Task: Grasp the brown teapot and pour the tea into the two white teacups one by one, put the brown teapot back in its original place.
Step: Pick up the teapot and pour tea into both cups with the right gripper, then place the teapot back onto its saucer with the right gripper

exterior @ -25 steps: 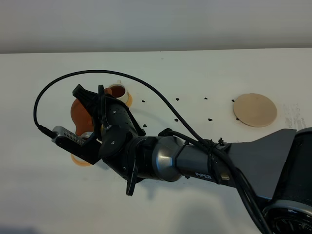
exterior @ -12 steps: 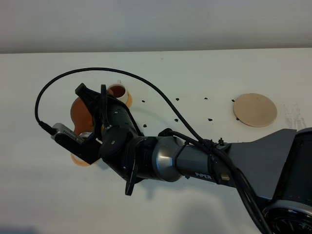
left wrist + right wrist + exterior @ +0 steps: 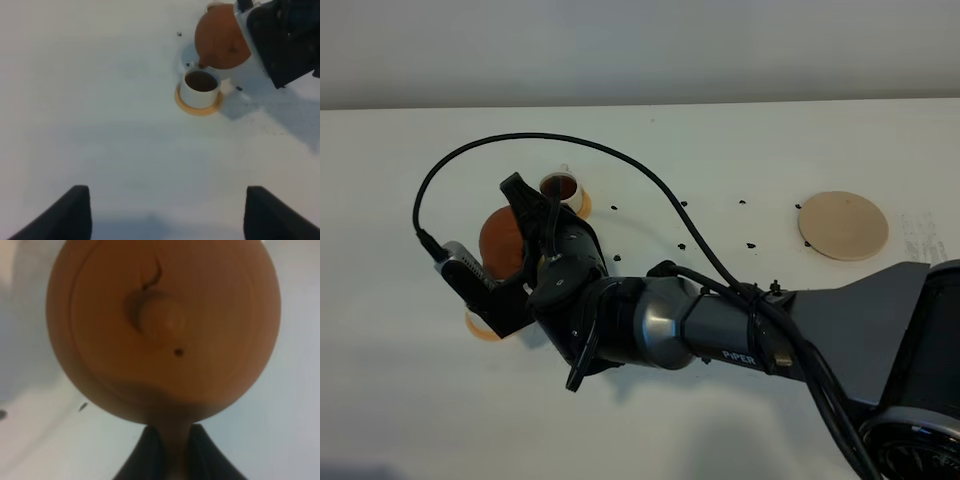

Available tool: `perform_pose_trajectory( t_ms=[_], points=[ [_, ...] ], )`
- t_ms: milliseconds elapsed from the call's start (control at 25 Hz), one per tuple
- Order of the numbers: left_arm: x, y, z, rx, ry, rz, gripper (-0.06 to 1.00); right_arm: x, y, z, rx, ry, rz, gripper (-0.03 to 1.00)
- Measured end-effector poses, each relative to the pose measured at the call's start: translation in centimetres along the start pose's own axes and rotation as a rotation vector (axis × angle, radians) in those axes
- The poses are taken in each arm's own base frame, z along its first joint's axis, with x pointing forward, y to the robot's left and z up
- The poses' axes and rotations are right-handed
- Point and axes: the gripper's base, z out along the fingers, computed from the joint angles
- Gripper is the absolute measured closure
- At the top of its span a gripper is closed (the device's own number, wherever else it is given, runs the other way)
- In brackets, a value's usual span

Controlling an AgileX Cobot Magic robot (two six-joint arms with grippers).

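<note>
My right gripper (image 3: 528,250) reaches across to the left and is shut on the handle of the brown teapot (image 3: 500,236), holding it above the table. In the right wrist view the teapot's lid (image 3: 160,315) fills the frame, with the fingers (image 3: 150,455) closed on the handle. One white teacup (image 3: 563,190) holds dark tea on its orange saucer. Of the other cup only the saucer edge (image 3: 477,326) shows; the wrist hides the cup. In the left wrist view the teapot (image 3: 222,37) hangs with its spout just over a tea-filled cup (image 3: 200,87). My left gripper (image 3: 167,220) is open and empty.
The pale beige round coaster (image 3: 843,225) lies bare at the right of the white table (image 3: 740,140). Small dark specks (image 3: 749,244) dot the table between the cups and the coaster. My right arm (image 3: 720,335) and its cable span the middle.
My right gripper and the teapot have shifted right and rotated. The far teacup, still partly covered, now shows more of its dark tea.
</note>
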Motion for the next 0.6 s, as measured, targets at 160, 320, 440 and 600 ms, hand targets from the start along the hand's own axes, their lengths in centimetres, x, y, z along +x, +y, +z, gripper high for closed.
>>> perform_pose_trajectory(
  t_ms=[160,320,440,600],
  points=[
    [0.0,0.0,0.0,0.0,0.0,0.0,0.34,1.0,-0.7,-0.6,-0.02,-0.001,0.089,0.84],
    [0.0,0.0,0.0,0.0,0.0,0.0,0.34,3.5,-2.3,-1.6,-0.037,0.012,0.272,0.84],
    [0.0,0.0,0.0,0.0,0.0,0.0,0.34,5.6,-2.8,-2.0,-0.083,0.04,0.433,0.84],
    [0.0,0.0,0.0,0.0,0.0,0.0,0.34,7.3,-2.2,-1.8,-0.181,0.081,0.626,0.84]
  ],
)
